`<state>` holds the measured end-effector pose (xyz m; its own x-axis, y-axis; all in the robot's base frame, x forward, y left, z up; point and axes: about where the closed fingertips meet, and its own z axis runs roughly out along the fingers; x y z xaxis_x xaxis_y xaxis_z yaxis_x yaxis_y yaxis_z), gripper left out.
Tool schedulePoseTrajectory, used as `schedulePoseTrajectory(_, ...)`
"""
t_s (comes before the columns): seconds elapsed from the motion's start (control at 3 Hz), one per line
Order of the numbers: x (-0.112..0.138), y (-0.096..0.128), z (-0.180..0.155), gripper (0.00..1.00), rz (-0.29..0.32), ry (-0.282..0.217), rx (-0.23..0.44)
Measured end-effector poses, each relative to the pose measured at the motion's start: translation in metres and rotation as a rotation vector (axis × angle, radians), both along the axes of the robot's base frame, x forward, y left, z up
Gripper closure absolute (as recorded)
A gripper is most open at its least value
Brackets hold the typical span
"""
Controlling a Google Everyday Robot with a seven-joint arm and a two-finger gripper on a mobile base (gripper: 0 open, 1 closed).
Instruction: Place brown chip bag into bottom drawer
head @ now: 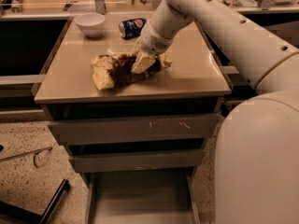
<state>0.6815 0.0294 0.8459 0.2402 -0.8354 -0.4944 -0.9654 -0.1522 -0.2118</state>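
The brown chip bag [114,71] lies on its side on the tan cabinet top [187,73], near the middle, its pale yellow end pointing left. My gripper [142,59] is down on the bag's right half, touching it, with the arm reaching in from the upper right. The bottom drawer [140,197] is pulled out below the cabinet front, and its flat grey floor shows nothing in it.
A blue soda can [132,27] lies at the back of the top, just behind my gripper. A white bowl [90,23] stands at the back left. Two closed grey drawer fronts [135,127] sit above the open drawer. A black bar [51,204] lies on the floor at left.
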Motion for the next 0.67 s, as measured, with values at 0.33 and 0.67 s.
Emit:
schedulePoseTrajectory(0.33, -0.023, -0.002, 0.019, 0.9, -0.026, -0.01, -0.024)
schedulePoseTrajectory(0.67, -0.073, 0.0, 0.05, 1.0, -0.076, -0.033, -0.055)
